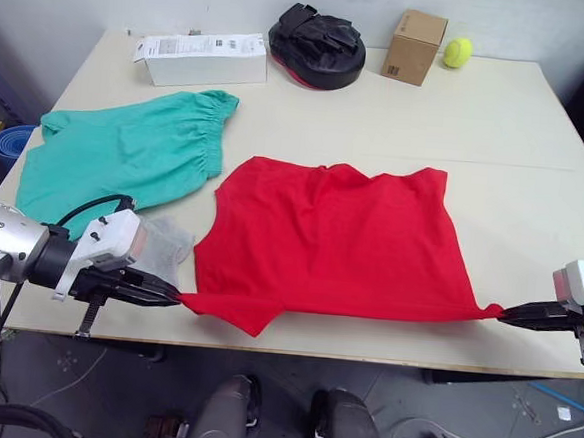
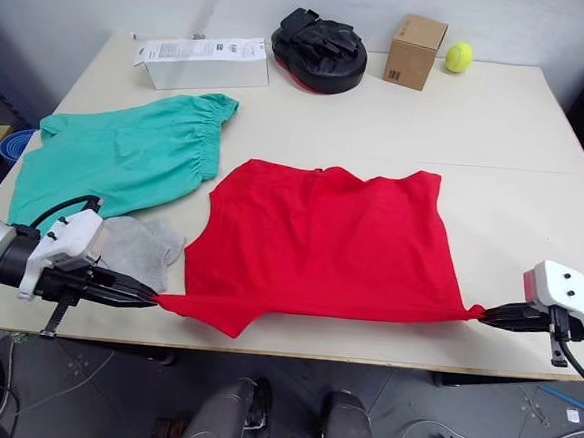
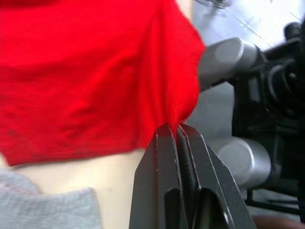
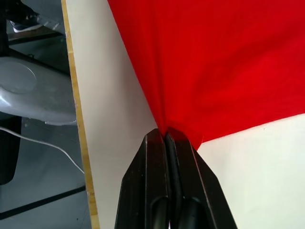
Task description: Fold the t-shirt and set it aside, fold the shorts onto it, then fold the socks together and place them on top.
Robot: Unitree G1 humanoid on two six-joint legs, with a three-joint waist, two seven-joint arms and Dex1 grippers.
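With my left gripper point(image 1: 174, 296) and right gripper point(image 1: 504, 314) each pinching a near corner of the t-shirt point(image 1: 335, 244), the taut cloth could slip free if I pull further apart.

- Left pincer point(image 1: 173, 297) at the lower left of the head view, arm reaching in from the left edge, fingers pinched tight on the t-shirt point(image 1: 335, 244).
- Right pincer point(image 1: 506, 314) at the lower right, angled down, fingers clamped on the opposite corner.
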